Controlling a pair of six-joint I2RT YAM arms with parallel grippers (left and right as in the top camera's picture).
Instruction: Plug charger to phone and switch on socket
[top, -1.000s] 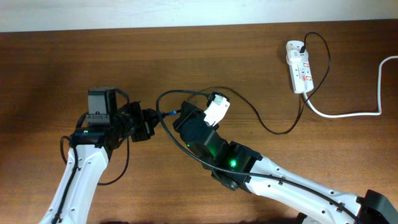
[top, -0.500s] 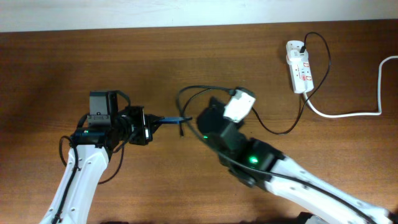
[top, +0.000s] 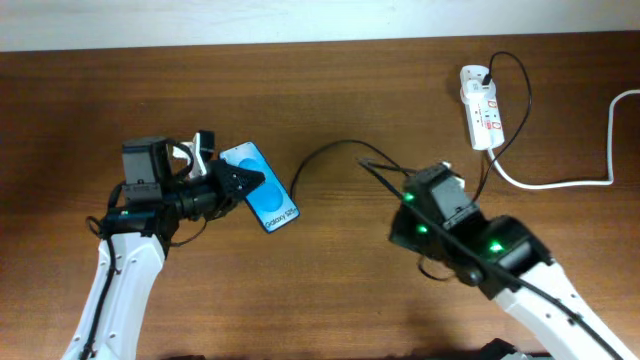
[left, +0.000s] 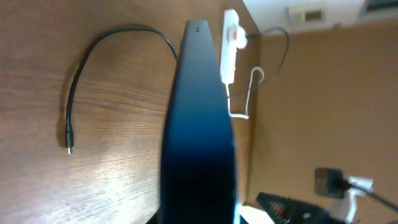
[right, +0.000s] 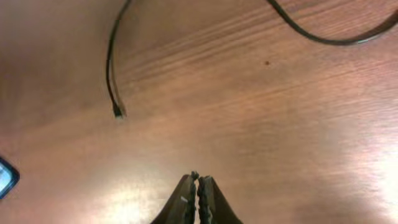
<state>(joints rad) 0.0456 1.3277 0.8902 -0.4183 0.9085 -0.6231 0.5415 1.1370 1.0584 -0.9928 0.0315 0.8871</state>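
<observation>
Early yet: left end effector (top: 225, 183) clamps the phone (top: 262, 190) centre-left, right end effector (right: 198, 180) pinched together empty, charger (top: 335, 144) tip loose on the desk (top: 300, 290), upper-right socket (top: 482, 108) apparently unswitched.

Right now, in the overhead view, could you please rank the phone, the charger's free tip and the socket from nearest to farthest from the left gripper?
1. phone: clamped in the left gripper itself.
2. charger's free tip: lying unplugged on the table just past the phone, toward the middle.
3. socket: far across the table, at the back on the right arm's side.
</observation>
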